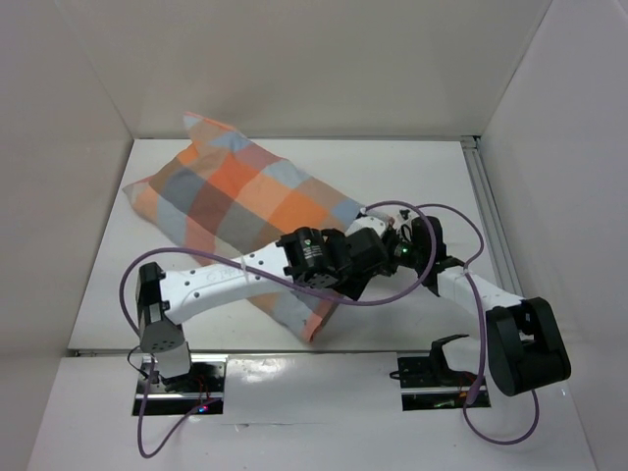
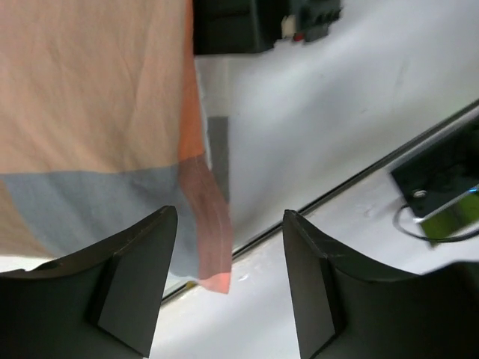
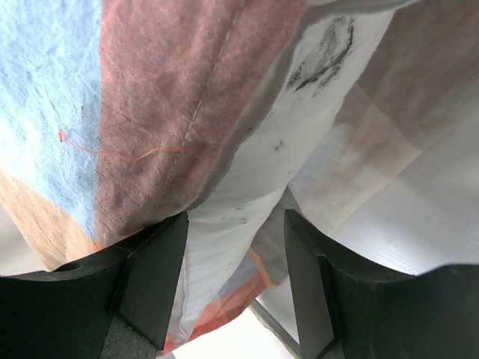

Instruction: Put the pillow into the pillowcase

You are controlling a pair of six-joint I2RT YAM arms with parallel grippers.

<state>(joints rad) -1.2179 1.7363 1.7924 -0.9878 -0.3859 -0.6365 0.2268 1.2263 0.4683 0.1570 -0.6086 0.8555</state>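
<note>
From above, the pillowcase (image 1: 245, 201) lies slanted on the table (image 1: 422, 177). It looks puffy, with orange, grey, blue and cream squares. The left arm (image 1: 226, 280) crosses over its near end and meets the right arm (image 1: 461, 285) there. The fingers of both are hidden among the dark parts.

In the left wrist view, the left gripper (image 2: 228, 280) is spread wide and holds nothing. The pillowcase hangs at the left, and its orange corner dips between the fingers. Its top is cut off.

In the right wrist view, the right gripper (image 3: 232, 277) is spread too. The white pillow (image 3: 254, 187), with dark smudges, pokes out of the pillowcase and runs down between the fingers. I cannot tell if it touches them.
</note>
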